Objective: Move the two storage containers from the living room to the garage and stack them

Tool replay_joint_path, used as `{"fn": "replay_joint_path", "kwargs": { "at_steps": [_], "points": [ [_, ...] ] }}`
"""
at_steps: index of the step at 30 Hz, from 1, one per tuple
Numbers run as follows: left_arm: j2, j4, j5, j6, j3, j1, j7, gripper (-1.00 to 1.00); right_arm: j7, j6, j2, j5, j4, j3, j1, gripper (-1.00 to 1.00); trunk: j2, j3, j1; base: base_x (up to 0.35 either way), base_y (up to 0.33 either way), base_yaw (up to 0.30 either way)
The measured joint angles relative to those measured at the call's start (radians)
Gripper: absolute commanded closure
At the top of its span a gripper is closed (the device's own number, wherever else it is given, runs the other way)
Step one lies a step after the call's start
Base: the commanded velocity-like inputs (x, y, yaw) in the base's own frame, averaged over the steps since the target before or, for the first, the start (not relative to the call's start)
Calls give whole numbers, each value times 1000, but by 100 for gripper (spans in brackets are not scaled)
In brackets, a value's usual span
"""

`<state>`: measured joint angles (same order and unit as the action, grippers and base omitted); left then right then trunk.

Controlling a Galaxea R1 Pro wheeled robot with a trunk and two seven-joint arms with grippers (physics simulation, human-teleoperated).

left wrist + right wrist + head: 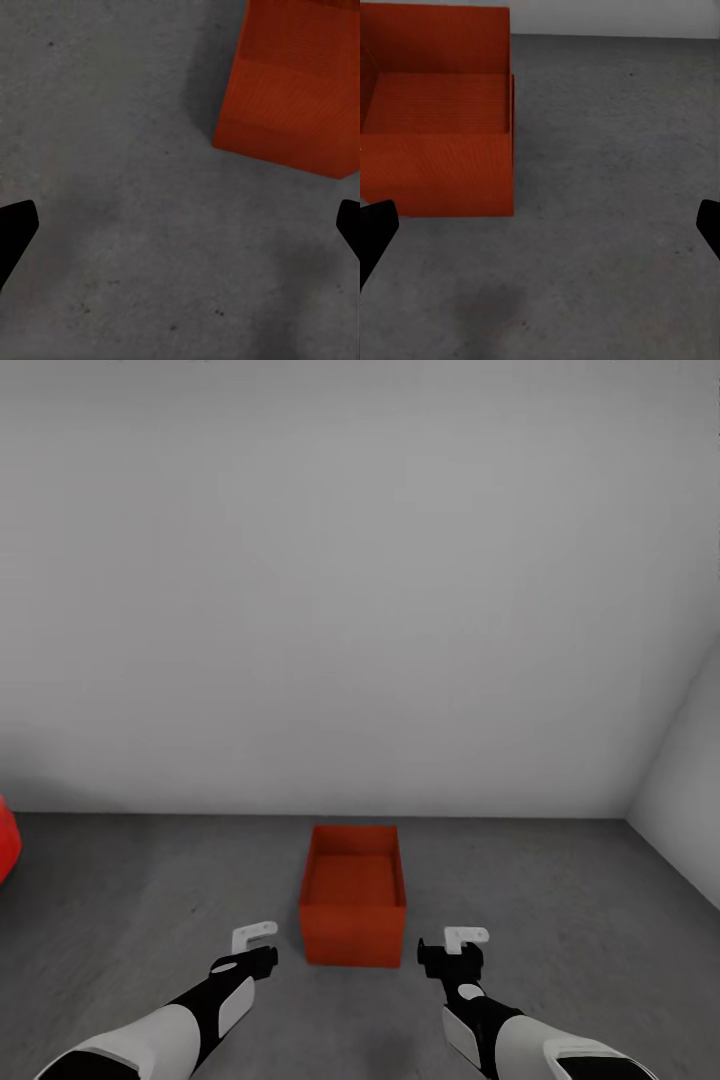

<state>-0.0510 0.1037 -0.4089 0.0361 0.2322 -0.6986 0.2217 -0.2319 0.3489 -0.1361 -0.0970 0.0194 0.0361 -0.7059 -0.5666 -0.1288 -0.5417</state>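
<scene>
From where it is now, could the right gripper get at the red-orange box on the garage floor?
Probably yes. The right gripper is open and empty, just beside the near right corner of the storage container. Only bare floor lies between them, with nothing blocking the way.

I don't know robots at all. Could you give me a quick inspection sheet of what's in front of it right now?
Surface: dark grey mottled floor, bare around the box.
Job's things: one red-orange open box standing on the floor, nothing inside it, between the two arms and a little ahead of them. A second box: nothing seen.
Clutter: nothing seen.
Grippers: left gripper and right gripper both open, holding nothing, apart from the box on either side.
Cables: nothing seen.
Surroundings: plain pale grey wall behind the box, a corner at the right, and the edge of something red at the far left.
</scene>
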Motion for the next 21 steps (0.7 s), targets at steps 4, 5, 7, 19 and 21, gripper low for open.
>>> {"fn": "replay_joint_path", "kwargs": {
  "at_steps": [4,5,7,19,21],
  "points": [
    [0,0,0,0,0,0,2,-100,1,1,0,0,0,0,0,-100,0,7,0,0,0,0],
    [0,0,0,0,0,0,2,-100,1,1,0,1,0,1,0,-100,0,8,0,0,0,0],
    [0,0,0,0,0,0,2,-100,2,1,1,1,0,1,0,-100,0,11,0,0,0,0],
    [-3,1,0,0,0,0,2,-100,3,8,1,7,0,1,0,-100,0,31,0,0,0,0],
    [-3,1,0,0,0,0,2,-100,3,8,1,7,0,1,0,-100,0,34,0,0,0,0]
  ]
}}
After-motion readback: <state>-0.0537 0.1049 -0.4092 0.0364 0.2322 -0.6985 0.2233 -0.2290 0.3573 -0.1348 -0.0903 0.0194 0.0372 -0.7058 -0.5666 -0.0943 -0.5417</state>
